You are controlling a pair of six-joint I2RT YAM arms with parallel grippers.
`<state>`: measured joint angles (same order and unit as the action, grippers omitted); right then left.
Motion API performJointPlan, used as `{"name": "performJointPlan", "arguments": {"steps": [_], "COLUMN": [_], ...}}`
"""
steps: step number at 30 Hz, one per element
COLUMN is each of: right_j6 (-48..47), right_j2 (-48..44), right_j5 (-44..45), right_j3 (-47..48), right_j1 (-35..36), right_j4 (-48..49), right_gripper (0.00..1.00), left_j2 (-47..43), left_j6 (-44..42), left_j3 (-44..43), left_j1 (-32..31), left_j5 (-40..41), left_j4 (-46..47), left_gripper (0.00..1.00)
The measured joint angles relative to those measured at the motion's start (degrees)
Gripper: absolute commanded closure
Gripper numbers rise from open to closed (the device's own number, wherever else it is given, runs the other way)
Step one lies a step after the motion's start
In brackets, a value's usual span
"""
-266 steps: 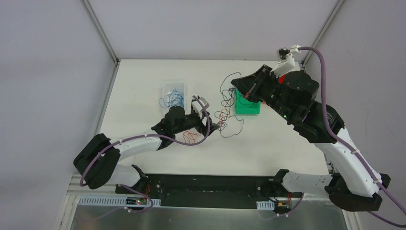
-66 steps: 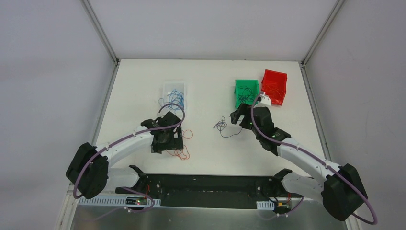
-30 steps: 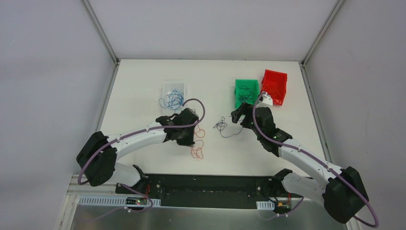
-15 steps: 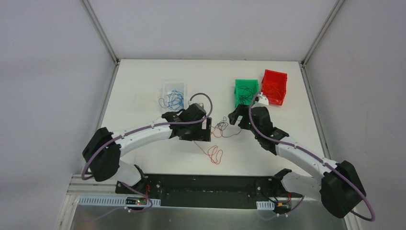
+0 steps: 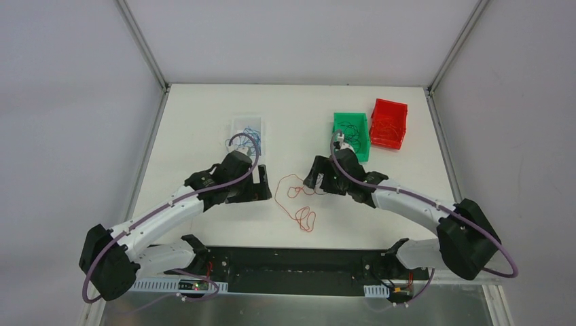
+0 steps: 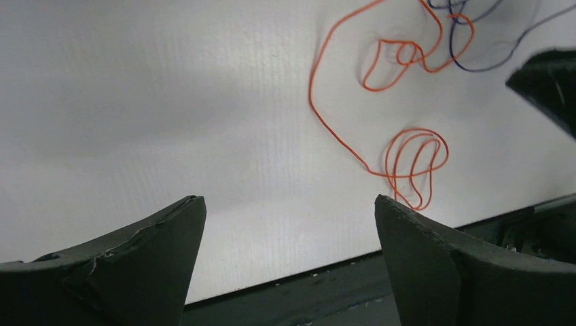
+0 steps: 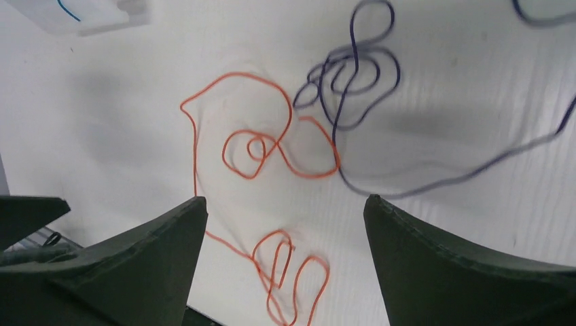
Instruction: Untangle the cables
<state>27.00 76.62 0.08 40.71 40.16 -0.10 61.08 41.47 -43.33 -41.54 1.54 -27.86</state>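
Left jaws stood wide, holding nothing. The thin red curly wire [image 6: 339,129] lay flat on the white surface [image 5: 204,122] ahead of them, apart from both fingertips [image 6: 193,204]. Right jaws were also wide and empty, hanging over the wires. In the right wrist view the red wire [image 7: 261,146] showed between and beyond the two fingers, not touching them.

The red wire [image 5: 299,204] lay left of the green plastic bin [image 5: 352,134] and nearer the arm bases, in the gap between the two sets of jaws. It ran as one long open curve with a small coil at the end nearer the bin and a tight bunch of narrow loops at the near end.

The thin dark curly wire [image 7: 353,75] lay just beside the coil on the bin side, looped several times with one long tail. It crossed the red wire at one spot.

More dark wire sat in the green bin. The red plastic bin [image 5: 389,123] stood just right of it. A clear plastic box [image 5: 246,132] holding blue wire [image 5: 250,136] stood well left of the green bin.
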Motion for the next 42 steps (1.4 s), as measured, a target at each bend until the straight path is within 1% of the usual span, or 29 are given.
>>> {"name": "performJointPlan", "arguments": {"steps": [3,5,8,11,15,17,19,23,26,28,32,35,36,40,42], "right_j6": [7.96,14.67,25.35,38.03,52.17,57.00,61.26,65.77,67.54,68.39,69.64,69.85,69.83,68.72,68.13], "right_j2": [-3.78,-6.64,-8.22,-8.94,-12.44,-13.03,-11.50,-6.32,-2.45,0.28,3.19,5.16,5.77,8.02,8.92], "right_j5": [5.97,10.64,14.95,19.54,23.08,23.78,24.11,24.02,23.89,23.80,23.45,22.58,21.94,20.37,19.78], "right_j3": [0.07,0.74,3.19,4.26,1.25,-0.59,-1.62,-2.23,-2.14,-1.57,0.17,1.31,1.73,3.67,4.42], "right_j1": [5.68,10.99,16.57,21.51,26.97,27.71,27.69,27.69,27.65,27.45,27.04,25.99,25.38,22.58,21.16], "right_j4": [-7.67,-13.35,-20.72,-26.05,-27.80,-27.89,-27.91,-25.42,-23.15,-22.82,-22.01,-20.61,-20.04,-19.04,-18.78], "right_gripper": [0.09,0.09,0.09,0.09,0.09,0.09,0.09,0.10,0.11,0.11,0.12,0.12,0.12,0.13,0.14], "left_j2": [-0.79,-0.07,2.75,7.26,14.36,16.65,17.25,17.79,19.78,21.81,25.64,28.04,28.87,32.17,33.57], "left_j6": [-1.64,-3.06,-4.74,-5.68,-7.56,-8.72,-9.62,-10.88,-10.84,-10.64,-10.38,-10.36,-10.36,-10.32,-10.45], "left_j3": [0.85,0.85,0.85,0.72,-1.66,-3.26,-3.80,-3.65,-2.71,-1.88,-1.68,-2.47,-2.97,-5.38,-6.82], "left_j1": [4.17,6.88,9.49,10.71,11.28,11.28,11.28,11.28,11.39,11.69,12.15,12.41,12.41,12.41,12.41], "left_j5": [-0.04,-0.09,-1.01,-2.99,-5.33,-5.84,-5.86,-6.01,-6.97,-7.93,-10.58,-12.55,-13.14,-15.23,-16.46], "left_j4": [-0.28,0.66,4.66,9.97,14.40,16.59,18.86,25.00,31.50,34.12,36.11,35.89,35.60,34.18,33.00], "left_gripper": [0.01,0.01,0.01,0.02,0.02,0.02,0.02,0.04,0.04,0.05,0.05,0.06,0.08,0.23,0.28]}}
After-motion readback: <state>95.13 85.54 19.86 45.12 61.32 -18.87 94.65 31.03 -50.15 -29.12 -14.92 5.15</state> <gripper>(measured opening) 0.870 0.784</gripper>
